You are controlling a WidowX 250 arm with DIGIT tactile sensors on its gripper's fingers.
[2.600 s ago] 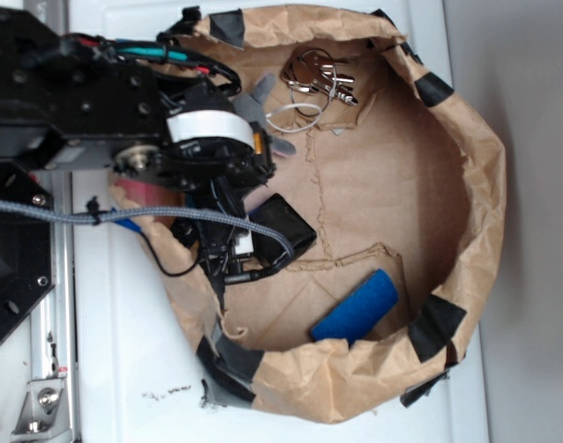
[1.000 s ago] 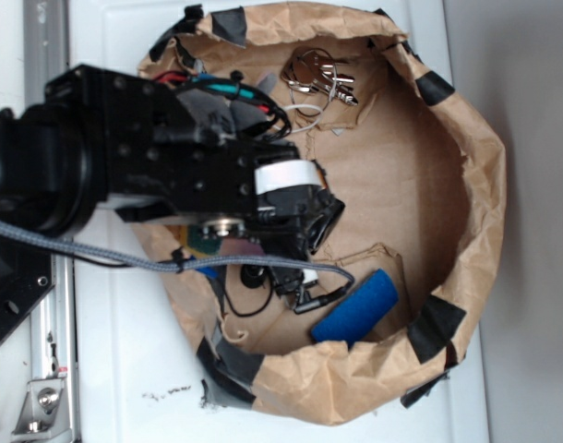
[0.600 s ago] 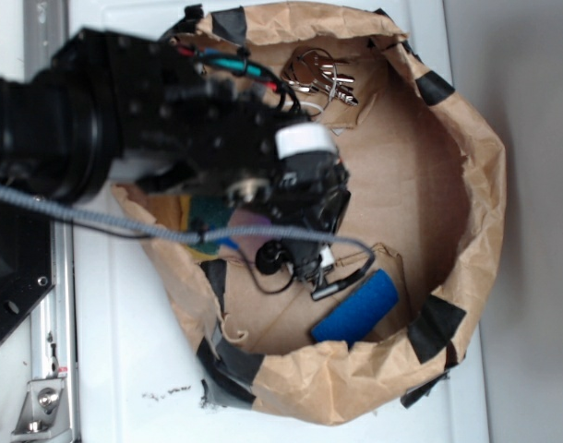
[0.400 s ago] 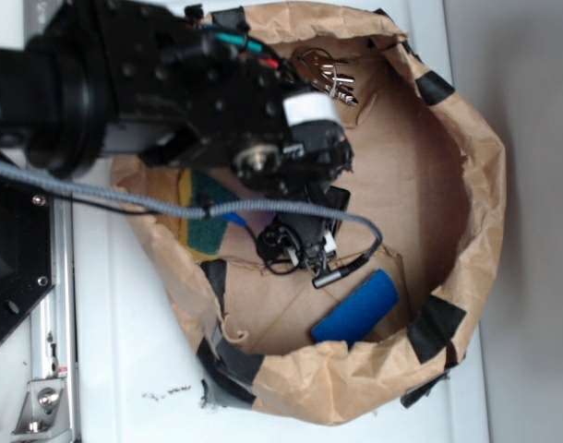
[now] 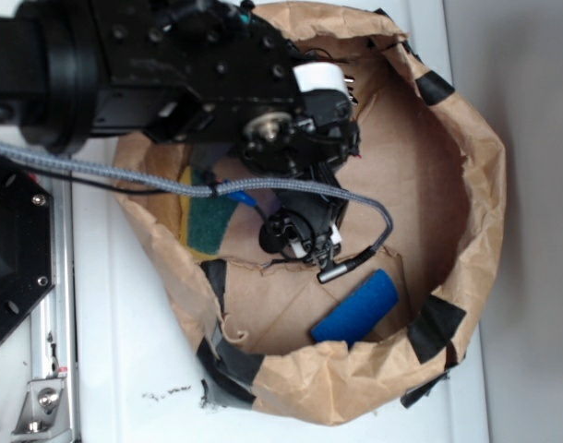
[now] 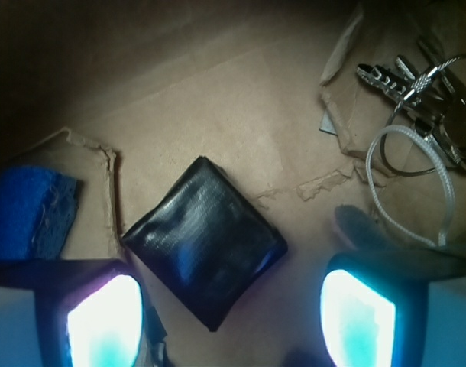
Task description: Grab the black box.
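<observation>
The black box lies flat on the brown paper floor of the paper bag, turned like a diamond, a little in front of the gripper, whose jaws are spread wide with nothing between them. Probably the risk is this: the box is rotated, so the jaws may close on its corners and it can twist or slip out; its glossy skin makes this more likely. A torn paper flap beside it could also catch a finger. Counted: one black box, one blue block, one green sponge, one bunch of keys.
</observation>
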